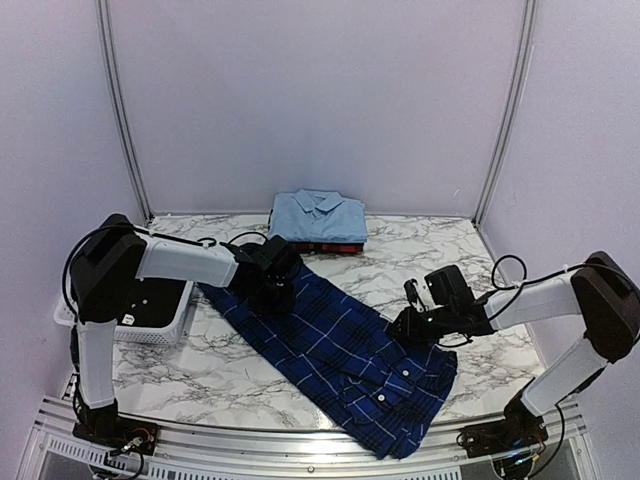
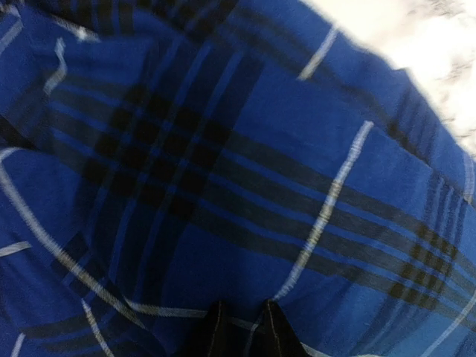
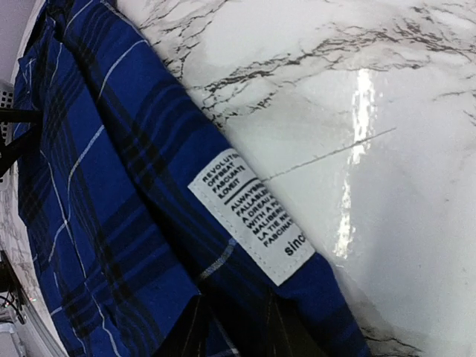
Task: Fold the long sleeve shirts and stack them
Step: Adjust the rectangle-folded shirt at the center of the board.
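Step in hand, as I judge it: folding the third shirt, with two apparently done. The navy plaid shirt (image 1: pixel 340 360) lies spread on a diagonal across the marble table (image 1: pixel 230 400), from back left to the near right edge, and shows no fold across its body. The light blue shirt (image 1: pixel 318 213) sits folded at the back of the table, on top of the folded red-and-black plaid shirt (image 1: pixel 328 246). The white basket (image 1: pixel 150 318) stands at the left, apart from the work. My left gripper (image 1: pixel 277 292) is down on the far left end of the navy shirt. In the left wrist view its tips stand close together with only a narrow gap, buried in bunched cloth, so I judge it to be pinched on a fold of that shirt. My right gripper (image 1: pixel 403 325) sits at the shirt's right edge, beside the white label (image 3: pixel 249 223). Its fingers are partly open but merge with the dark plaid in the wrist view, so I cannot tell whether they hold cloth. The next move calls for a confirmed grip on both sides. The arms should then lift together and carry one edge across the body of the shirt, keeping the cloth taut so that it does not wrinkle.
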Controlling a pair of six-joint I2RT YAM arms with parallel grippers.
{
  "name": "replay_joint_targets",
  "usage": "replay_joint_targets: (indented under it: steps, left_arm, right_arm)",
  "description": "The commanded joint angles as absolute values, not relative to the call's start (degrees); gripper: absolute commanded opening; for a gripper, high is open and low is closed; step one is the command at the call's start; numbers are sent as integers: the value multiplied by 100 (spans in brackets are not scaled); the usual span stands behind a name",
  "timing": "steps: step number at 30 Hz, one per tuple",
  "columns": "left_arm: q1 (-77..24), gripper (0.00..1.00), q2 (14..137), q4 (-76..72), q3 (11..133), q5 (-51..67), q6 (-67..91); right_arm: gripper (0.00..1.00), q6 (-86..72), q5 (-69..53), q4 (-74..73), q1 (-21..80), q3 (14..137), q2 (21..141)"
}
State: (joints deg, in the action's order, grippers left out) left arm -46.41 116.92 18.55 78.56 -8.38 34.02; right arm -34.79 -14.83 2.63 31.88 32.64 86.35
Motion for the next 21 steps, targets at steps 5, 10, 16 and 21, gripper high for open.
replay_joint_targets:
  steps: [5,10,16,21]
  left_arm:
    - [-4262,20,11911,1661,7316,-759,3712]
    - [-3984,20,11728,1705,7076,-769,3447]
    - [-3692,20,11771,2017,7146,-808,3030]
    - [-3600,20,11935,2299,7383,-922,2718]
  right_arm:
    - [37,-3449,-896,-440,3129,3011,8057]
    - [40,-3499,-681,-710,3210,2611,7735]
    - [41,-4364,-678,-584,4397,2139,7542]
    - [41,-5355,-474,-679,5485,1944,6901]
